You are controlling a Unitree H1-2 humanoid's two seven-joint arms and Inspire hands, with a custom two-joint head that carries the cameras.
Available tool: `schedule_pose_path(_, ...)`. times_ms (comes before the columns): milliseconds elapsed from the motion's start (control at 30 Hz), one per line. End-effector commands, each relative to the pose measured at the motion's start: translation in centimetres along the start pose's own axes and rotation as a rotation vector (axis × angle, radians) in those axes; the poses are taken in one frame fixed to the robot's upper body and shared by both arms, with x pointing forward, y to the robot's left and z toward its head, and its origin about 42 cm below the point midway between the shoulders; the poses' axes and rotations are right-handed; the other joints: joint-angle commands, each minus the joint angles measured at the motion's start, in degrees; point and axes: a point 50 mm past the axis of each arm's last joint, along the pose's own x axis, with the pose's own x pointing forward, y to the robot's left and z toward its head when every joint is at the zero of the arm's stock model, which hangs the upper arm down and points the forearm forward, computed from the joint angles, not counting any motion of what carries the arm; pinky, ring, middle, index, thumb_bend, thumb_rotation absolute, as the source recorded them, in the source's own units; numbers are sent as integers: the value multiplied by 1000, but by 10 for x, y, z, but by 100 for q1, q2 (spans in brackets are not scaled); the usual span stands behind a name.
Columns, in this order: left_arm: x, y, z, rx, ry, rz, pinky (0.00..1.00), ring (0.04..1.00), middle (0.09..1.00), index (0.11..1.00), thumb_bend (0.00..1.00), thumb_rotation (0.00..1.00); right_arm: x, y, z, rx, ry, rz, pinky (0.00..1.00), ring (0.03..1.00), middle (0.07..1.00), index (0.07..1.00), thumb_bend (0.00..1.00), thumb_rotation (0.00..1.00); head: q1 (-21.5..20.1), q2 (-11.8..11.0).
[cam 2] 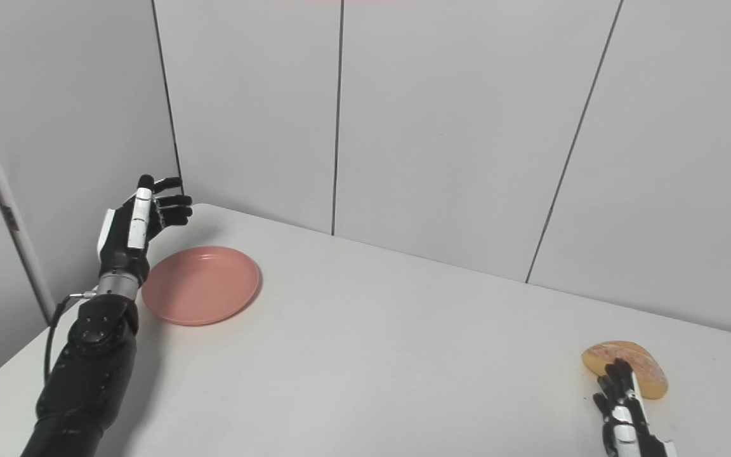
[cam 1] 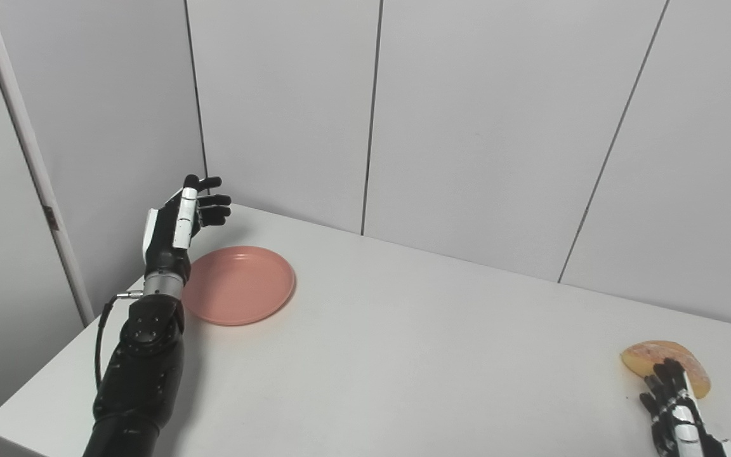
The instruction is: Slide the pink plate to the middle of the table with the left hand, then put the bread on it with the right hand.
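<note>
**Plate at the far left, bread at the right**

Grey wall panels [cam 1: 480,127] close in a white counter [cam 1: 403,355] on two sides. Toward the counter's far left corner lies the pink plate [cam 1: 242,285], flat and holding nothing. The left hand [cam 1: 178,222] is raised above the counter just beside the plate's left rim, not touching it; its fingers [cam 1: 213,206] are apart and loosely curled, pointing to the right over the plate's far edge, with nothing in them.

Well apart from the plate, on the right near the back edge of the counter, sits the bread [cam 1: 660,355] (a rounded, golden-brown piece with a paler underside). The right hand [cam 2: 622,406] comes in low at the bottom right, its fingers [cam 2: 613,381] stretched forward and slightly spread, the tips reaching the near side of the bread. Whether they press on it or only overlap it cannot be told from either eye view. They are not closed around it.
</note>
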Motion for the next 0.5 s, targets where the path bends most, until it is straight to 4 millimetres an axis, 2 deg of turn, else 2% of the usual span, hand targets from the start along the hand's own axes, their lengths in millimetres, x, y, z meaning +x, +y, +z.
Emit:
schedule_pose_path(0, 27, 5, 35, 9, -133, -3, 594, 587, 605, 667, 756, 1000, -25, 5, -24, 44, 63, -14, 1000, 1000, 1000, 1000, 573, 936, -1, 5)
schedule_pose_path(467, 54, 21, 19, 165, -51, 26, 625, 616, 631, 700, 739, 1000, -27, 4, -23, 31, 56, -4, 1000, 1000, 1000, 1000, 562, 959, 133, 12)
